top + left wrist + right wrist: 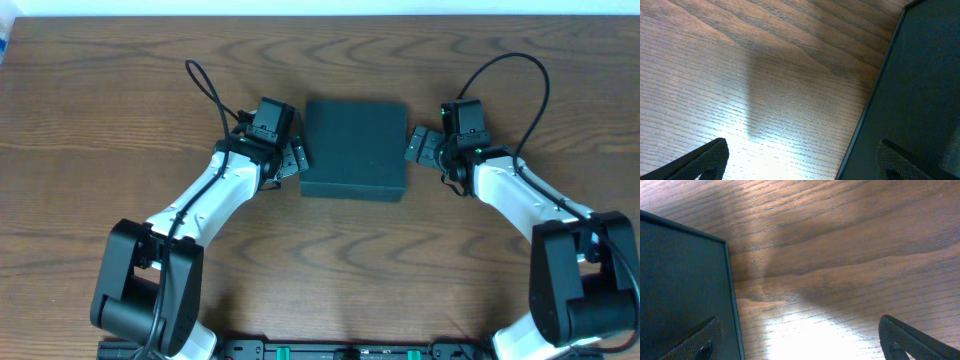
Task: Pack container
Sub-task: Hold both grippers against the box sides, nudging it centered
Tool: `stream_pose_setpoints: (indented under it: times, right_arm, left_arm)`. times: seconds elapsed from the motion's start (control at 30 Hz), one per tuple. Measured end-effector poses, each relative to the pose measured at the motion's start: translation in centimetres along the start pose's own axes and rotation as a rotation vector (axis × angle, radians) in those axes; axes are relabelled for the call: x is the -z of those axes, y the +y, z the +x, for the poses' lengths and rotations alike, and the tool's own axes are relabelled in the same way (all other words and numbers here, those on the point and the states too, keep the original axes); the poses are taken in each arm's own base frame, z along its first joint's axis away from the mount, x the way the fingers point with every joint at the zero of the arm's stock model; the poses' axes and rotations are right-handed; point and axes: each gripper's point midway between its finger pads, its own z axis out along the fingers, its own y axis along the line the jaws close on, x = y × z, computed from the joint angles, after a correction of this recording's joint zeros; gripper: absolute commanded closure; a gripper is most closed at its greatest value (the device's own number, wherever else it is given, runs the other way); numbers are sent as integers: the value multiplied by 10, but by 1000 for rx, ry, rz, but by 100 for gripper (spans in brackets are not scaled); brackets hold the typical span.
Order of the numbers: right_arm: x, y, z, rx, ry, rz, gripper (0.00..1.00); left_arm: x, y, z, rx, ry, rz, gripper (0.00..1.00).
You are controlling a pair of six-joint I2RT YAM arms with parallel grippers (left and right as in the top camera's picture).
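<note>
resting closed on grained wood table [120,120], matte rectangular container [355,148].

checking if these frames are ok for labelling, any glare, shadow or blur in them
Overhead: even light and sharp, though the box reads as a flat dark block. Left wrist: bright glare on the table at the bottom, a soft shadow above it, left fingertips blurred. Right wrist: similar glare low down, shadow bands across the wood, right fingertips soft.
</note>
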Motion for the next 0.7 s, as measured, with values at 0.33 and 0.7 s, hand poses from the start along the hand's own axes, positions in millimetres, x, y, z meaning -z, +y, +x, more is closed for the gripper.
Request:
stream_pose_setpoints:
  times: [0.33, 0.7]
  right_arm:
    - [0, 3, -6, 14, -23, -15, 1]
    - [0, 5, -9, 14, -37, -23, 1]
  left_arm:
    - [0, 1, 2, 23, 3, -7, 5]
    - [0, 1, 5, 47, 15, -12, 5]
